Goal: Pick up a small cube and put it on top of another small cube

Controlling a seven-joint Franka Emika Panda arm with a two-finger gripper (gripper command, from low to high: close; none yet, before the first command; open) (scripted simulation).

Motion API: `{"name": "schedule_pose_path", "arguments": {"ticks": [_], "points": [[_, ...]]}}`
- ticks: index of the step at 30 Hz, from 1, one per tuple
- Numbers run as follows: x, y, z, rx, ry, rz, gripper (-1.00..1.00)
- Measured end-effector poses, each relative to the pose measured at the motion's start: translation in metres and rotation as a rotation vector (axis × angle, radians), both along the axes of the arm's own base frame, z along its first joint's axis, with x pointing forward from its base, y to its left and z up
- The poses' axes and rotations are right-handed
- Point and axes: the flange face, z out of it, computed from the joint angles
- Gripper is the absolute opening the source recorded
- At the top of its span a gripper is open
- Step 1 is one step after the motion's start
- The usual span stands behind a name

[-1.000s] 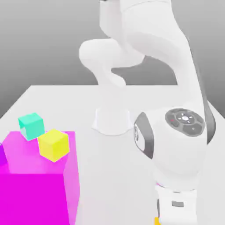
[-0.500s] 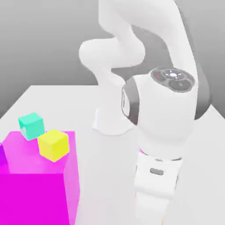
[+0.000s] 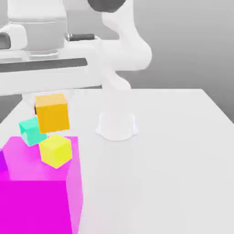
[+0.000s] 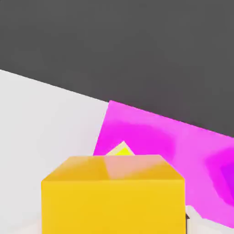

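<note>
Above the magenta cube, at the exterior view's left, the amber cube hung in the air, clear of every surface. The arm reached across the top of that view as a broad white band, and the cube sat directly beneath its underside. A sliver of dark finger showed against the cube's side toward the exterior view's left; the jaws themselves were mostly hidden, so how wide they stood could not be told, though the cube hanging unsupported there suggested they had it.

In the hand view the amber cube lay close under the camera, between pale finger tips just visible at its lower corners. Its top face was a lighter, glossy orange-yellow with a pale reflection, its front face a flat deep amber, plain and unmarked, edges sharp.

Below it in the exterior view, the lemon cube rested on the magenta cube's top near its right edge, and the teal cube stood just behind, partly covered by the amber cube's lower corner. The white counter spread toward the exterior view's right.
</note>
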Motion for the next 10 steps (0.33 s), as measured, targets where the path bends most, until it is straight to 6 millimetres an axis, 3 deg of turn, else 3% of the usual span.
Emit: {"name": "schedule_pose_path", "arguments": {"ticks": [6, 8, 10], "points": [[-0.001, 0.0, -0.005, -0.002, 0.0, -0.001, 1.0], [0.0, -0.001, 0.011, -0.004, 0.0, -0.002, 1.0], [0.0, -0.001, 0.04, -0.005, 0.0, -0.002, 1.0]]}}
